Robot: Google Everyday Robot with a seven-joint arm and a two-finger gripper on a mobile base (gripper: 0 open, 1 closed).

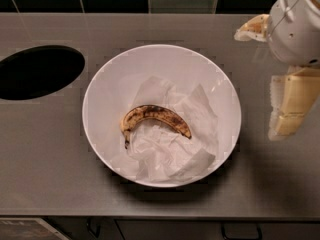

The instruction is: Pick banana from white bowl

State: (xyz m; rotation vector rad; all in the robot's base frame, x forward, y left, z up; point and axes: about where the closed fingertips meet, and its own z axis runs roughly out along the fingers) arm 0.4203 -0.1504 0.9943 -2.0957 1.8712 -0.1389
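Note:
The banana [154,118], small, curved and brown-blotched, lies on crumpled white paper in the middle of the white bowl [105,79] on the grey counter. My gripper [262,79] is at the right edge of the view, just right of the bowl's rim and above the counter. Its two cream-yellow fingers stand wide apart, one at the top [252,28] and one lower down [290,104], with nothing between them. It is well clear of the banana.
A dark oval hole [37,71] is cut into the counter left of the bowl. Dark tiles run along the back wall. The counter's front edge runs along the bottom, with cabinet handles below.

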